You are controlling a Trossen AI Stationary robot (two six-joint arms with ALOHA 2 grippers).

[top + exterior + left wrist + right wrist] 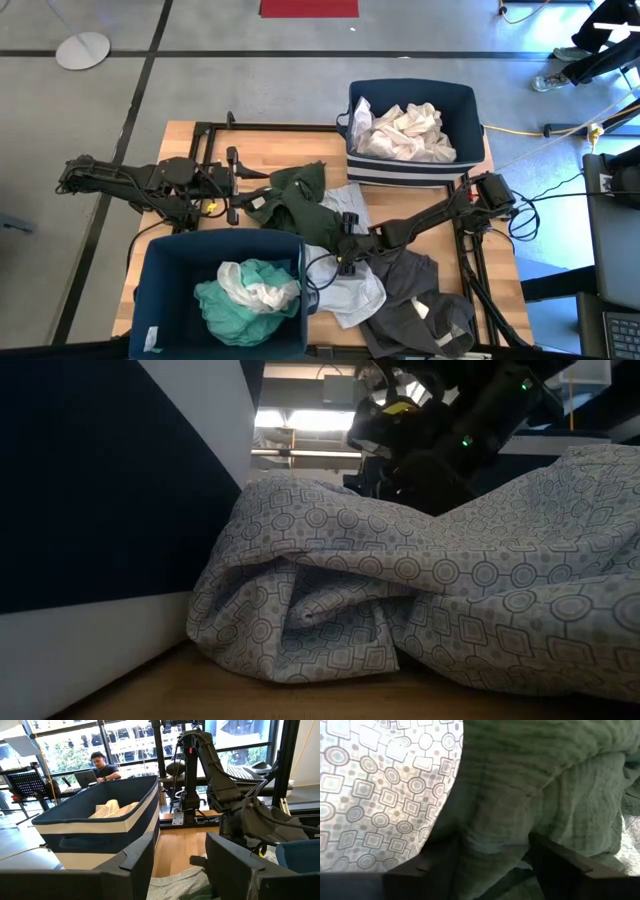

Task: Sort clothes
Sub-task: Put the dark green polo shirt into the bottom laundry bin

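Observation:
A dark olive green garment (300, 205) lies bunched at the table's middle, partly on a white patterned garment (352, 290). My right gripper (347, 240) is open over the olive garment, with a ridge of it (495, 820) between its fingers. My left gripper (232, 188) is open at the garment's left edge; cloth (182, 887) shows low between its fingers, and I cannot tell whether they touch it. A dark grey garment (420, 305) lies at the near right. White and cream clothes (405, 130) fill the far bin. Teal and white clothes (245, 290) lie in the near bin. My right gripper comes at the olive garment from above, pointing down. Its open fingers (437, 865) stand on either side of a raised fold (492, 845), their ends sunk into the cloth. The garment lies slack on the table and on the patterned garment (375, 795).
A navy bin (465, 100) stands at the far right and another (150, 270) at the near left, close beside both grippers. In the low view the patterned garment (400, 600) lies against that bin's wall (100, 480). A person sits beyond the table (102, 765).

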